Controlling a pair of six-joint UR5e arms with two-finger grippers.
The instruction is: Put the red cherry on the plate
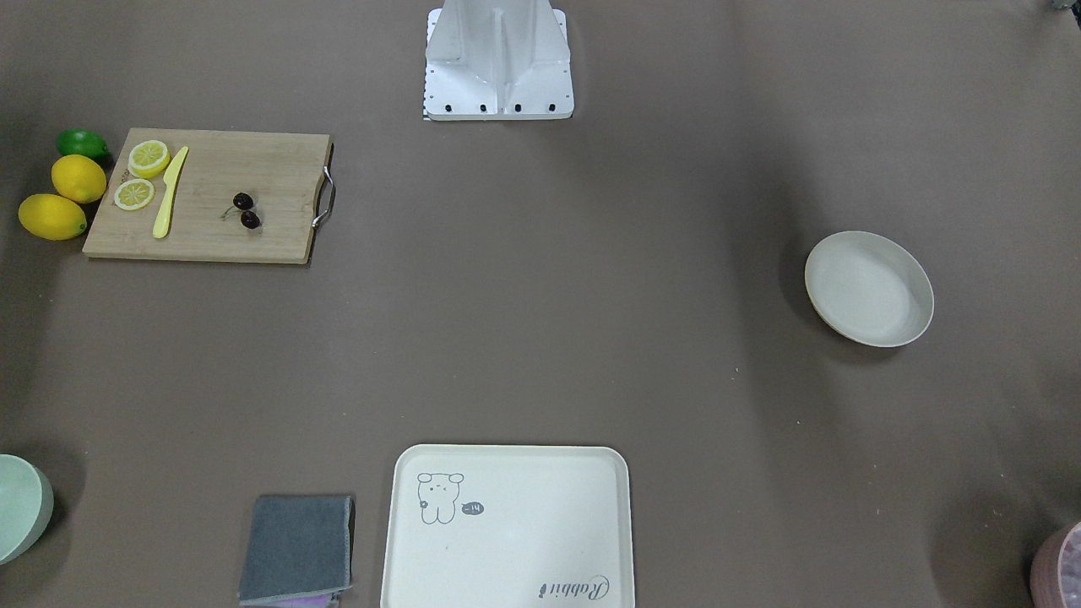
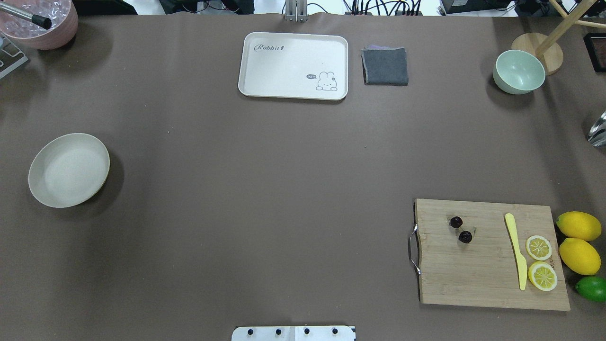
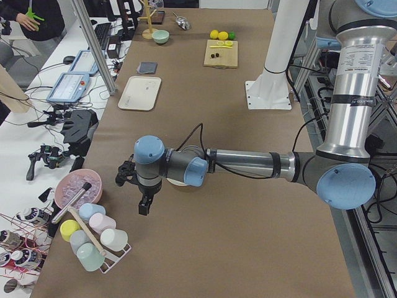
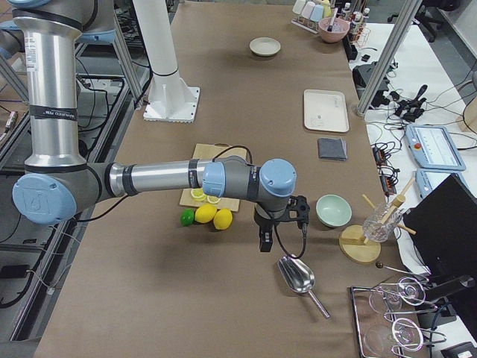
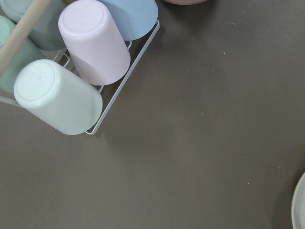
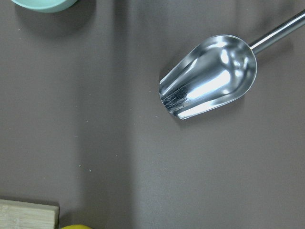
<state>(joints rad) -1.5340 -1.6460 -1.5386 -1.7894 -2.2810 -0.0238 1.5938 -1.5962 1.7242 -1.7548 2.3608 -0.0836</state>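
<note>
The red cherry (image 1: 247, 211) is a pair of tiny dark glossy fruits on thin stems, lying on the wooden cutting board (image 2: 473, 284). Across the table sits the round cream plate (image 2: 68, 169), with nothing in it; it is also visible as the plate (image 1: 868, 289). My left gripper (image 3: 144, 202) hangs past the plate at the table's end, beside a cup rack. My right gripper (image 4: 266, 239) hovers beyond the lemons, near a metal scoop. Both show only in the side views, and both are wide open. Neither is near the cherry.
On the board lie a yellow knife (image 2: 516, 251) and two lemon slices (image 2: 539, 247), with two lemons (image 2: 578, 226) and a lime (image 2: 592, 288) beside it. A rabbit tray (image 2: 293, 65), grey cloth (image 2: 385, 66), green bowl (image 2: 519, 72), scoop (image 6: 209, 76) and cup rack (image 5: 95, 47) stand around.
</note>
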